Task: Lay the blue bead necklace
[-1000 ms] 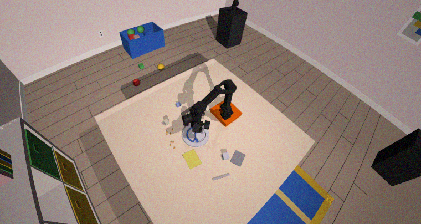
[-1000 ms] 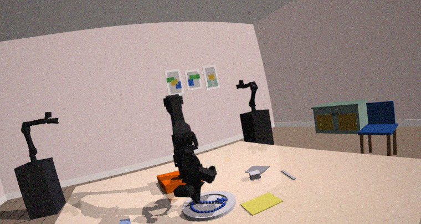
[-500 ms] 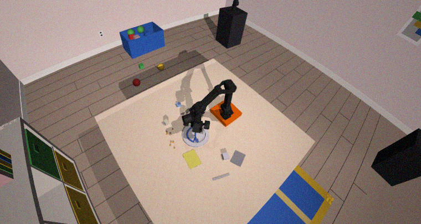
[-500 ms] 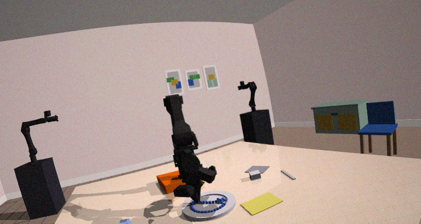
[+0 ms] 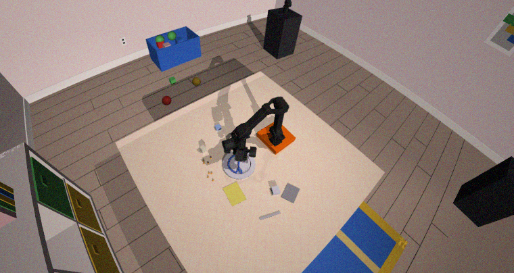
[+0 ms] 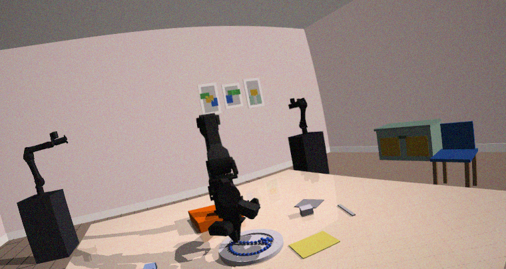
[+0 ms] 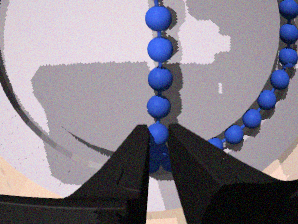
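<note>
The blue bead necklace (image 5: 239,171) (image 6: 244,254) (image 7: 158,50) lies on the round bead board (image 5: 250,172) (image 6: 278,244) (image 7: 267,145). In the wrist view, one run of beads curves along the groove on the right, and another runs straight across the middle of the board. The left part of the groove there holds no beads. In the exterior view, beads bunch up at the right end. My gripper (image 5: 240,160) (image 6: 236,240) (image 7: 157,133) is shut on a bead of the necklace, low at the board's edge, where the two runs meet. The fingers partly hide the beads behind them.
A yellow sheet (image 5: 234,193) (image 6: 314,244) lies beside the board. Farther off are a small grey-white block (image 5: 274,190) (image 6: 306,210), a grey square (image 5: 290,192) and a grey strip (image 5: 269,215). Small brass pieces (image 5: 209,172) and a light-blue block (image 5: 217,127) lie on the other side.
</note>
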`<state>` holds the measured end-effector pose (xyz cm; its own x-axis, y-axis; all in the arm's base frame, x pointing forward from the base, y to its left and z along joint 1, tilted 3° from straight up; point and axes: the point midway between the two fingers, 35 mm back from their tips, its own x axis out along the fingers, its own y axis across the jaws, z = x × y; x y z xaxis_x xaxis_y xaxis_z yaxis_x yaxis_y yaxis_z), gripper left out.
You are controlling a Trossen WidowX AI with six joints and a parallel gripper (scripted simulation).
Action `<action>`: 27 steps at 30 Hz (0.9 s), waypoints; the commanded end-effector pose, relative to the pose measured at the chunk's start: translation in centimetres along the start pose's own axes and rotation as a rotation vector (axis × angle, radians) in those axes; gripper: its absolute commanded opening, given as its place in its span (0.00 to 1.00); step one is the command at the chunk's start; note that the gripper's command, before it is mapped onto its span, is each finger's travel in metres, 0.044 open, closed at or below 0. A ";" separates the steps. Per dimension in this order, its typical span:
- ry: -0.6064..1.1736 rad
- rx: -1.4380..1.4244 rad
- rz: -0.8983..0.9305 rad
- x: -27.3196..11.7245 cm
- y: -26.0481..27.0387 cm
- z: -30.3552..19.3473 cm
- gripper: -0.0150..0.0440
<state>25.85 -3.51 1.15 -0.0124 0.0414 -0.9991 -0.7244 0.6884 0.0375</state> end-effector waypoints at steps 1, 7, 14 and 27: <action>-0.005 0.005 -0.002 -0.3 0.0 0.1 0.25; -0.004 0.006 -0.001 -0.3 1.1 -0.8 0.25; -0.003 0.006 0.000 -0.3 2.6 -1.9 0.25; 0.000 0.006 0.003 0.0 2.6 -1.9 0.48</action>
<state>22.41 -3.07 1.16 -0.0265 0.0457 -0.9986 -0.7196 0.6925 0.0508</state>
